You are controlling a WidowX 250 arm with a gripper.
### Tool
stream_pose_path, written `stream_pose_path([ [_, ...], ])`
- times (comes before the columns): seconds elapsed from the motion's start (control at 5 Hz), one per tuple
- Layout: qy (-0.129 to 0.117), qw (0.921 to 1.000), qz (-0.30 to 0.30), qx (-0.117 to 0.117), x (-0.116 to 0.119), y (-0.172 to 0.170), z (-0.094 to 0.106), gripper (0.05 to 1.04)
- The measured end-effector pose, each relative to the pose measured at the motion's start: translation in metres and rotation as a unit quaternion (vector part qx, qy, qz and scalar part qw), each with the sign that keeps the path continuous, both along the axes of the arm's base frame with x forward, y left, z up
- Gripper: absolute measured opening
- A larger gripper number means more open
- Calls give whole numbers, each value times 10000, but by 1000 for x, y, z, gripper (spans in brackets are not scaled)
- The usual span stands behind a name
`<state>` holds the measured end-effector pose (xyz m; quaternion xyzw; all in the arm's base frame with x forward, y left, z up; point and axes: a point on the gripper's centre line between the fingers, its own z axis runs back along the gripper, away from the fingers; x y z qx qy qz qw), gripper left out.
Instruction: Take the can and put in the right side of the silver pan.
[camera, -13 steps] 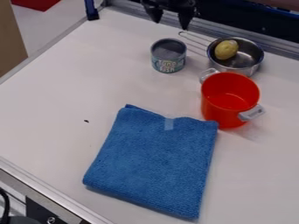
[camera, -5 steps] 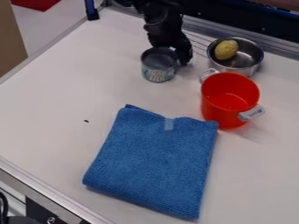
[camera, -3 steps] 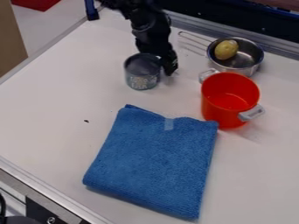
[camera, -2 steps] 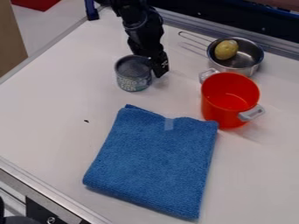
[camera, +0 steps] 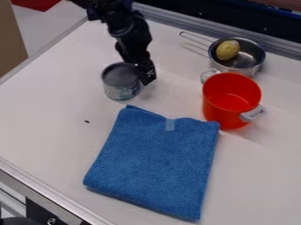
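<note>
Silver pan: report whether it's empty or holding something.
Not empty: a yellow potato-like item sits inside the silver pan.

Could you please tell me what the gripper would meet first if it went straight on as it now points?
Most likely the white tabletop, as the gripper points down beside the can, though depth is unclear.

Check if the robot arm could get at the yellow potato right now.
Probably yes: the potato sits uncovered in the silver pan, and the red pot stands on the near side, not between pan and arm. The tool is at the can, though, so it would likely need to leave that first.
</note>
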<state>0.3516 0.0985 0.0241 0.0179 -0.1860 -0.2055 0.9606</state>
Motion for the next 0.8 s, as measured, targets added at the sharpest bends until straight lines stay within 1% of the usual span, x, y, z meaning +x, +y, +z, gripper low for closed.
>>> stream_pose_path([
  [0.2,-85,9961,815,324,-11,14,0,999],
  [0.4,-122,9921,1168,445,-18,24,-2,999],
  [0.6,-170,9870,1526,476,-27,33,7,999],
  [0.8,-21,9818,1825,531,-44,40,5,999],
])
